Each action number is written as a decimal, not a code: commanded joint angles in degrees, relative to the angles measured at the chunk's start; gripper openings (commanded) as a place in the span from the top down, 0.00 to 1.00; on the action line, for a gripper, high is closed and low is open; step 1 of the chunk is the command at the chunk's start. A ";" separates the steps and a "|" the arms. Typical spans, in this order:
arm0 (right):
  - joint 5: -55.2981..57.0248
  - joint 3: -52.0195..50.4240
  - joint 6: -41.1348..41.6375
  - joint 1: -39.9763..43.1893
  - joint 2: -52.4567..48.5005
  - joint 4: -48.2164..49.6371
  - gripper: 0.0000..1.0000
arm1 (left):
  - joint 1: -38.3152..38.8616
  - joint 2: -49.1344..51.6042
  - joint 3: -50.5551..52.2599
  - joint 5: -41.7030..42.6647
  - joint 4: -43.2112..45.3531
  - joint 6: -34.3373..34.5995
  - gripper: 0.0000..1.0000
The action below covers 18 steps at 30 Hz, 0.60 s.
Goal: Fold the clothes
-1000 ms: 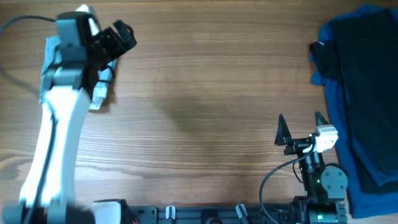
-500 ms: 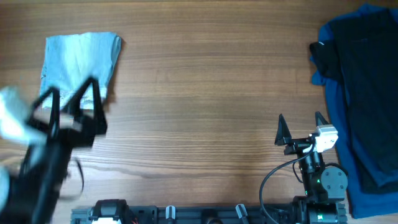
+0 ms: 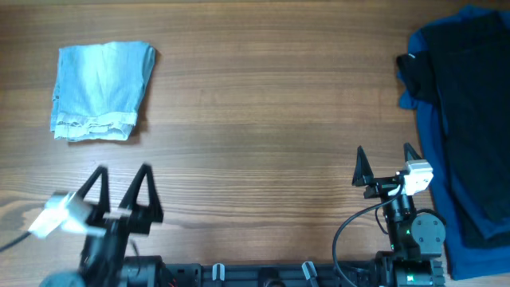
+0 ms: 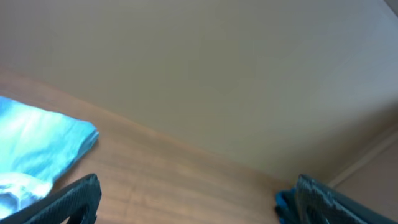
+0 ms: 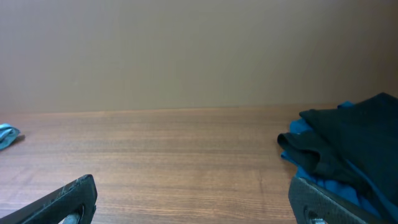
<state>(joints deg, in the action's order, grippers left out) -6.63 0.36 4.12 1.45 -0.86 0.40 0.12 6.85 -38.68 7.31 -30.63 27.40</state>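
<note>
The clothes, light blue denim shorts [image 3: 100,90], lie folded into a compact rectangle at the table's far left, hemmed ends toward the front; their edge also shows as the shorts [image 4: 34,152] in the left wrist view and as a sliver of the shorts [image 5: 7,134] in the right wrist view. My left gripper [image 3: 122,180] stands open near the front left edge, well in front of the shorts, with nothing between its fingers. Near the front right edge my right gripper [image 3: 386,163] is open and empty too, jaws spread wide.
A dark blue garment [image 3: 470,143] with a black garment [image 3: 430,68] on top lies piled along the right edge; the same black garment [image 5: 354,140] shows in the right wrist view. The arms' bases and cables sit at the front edge.
My left arm has pulled back from over the shorts to the front left edge, leaving them folded and fully uncovered. The right arm has not moved.
</note>
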 commanded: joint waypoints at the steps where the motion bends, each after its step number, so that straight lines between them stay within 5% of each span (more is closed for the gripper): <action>1: -0.90 -0.07 -1.01 0.35 0.59 0.17 0.01 | 0.00 -0.85 12.22 -0.28 11.69 2.12 0.00; 6: -0.90 -0.07 -1.01 0.35 0.48 0.17 0.00 | 0.04 -0.87 25.90 -0.33 31.19 3.52 0.00; 18: -0.90 -0.07 -1.01 0.35 0.44 0.17 0.00 | 1.16 -1.03 33.62 -0.96 32.61 3.08 0.00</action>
<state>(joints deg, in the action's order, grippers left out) -6.63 0.36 3.75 1.45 -0.84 0.40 0.95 6.68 -6.96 7.27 1.74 30.35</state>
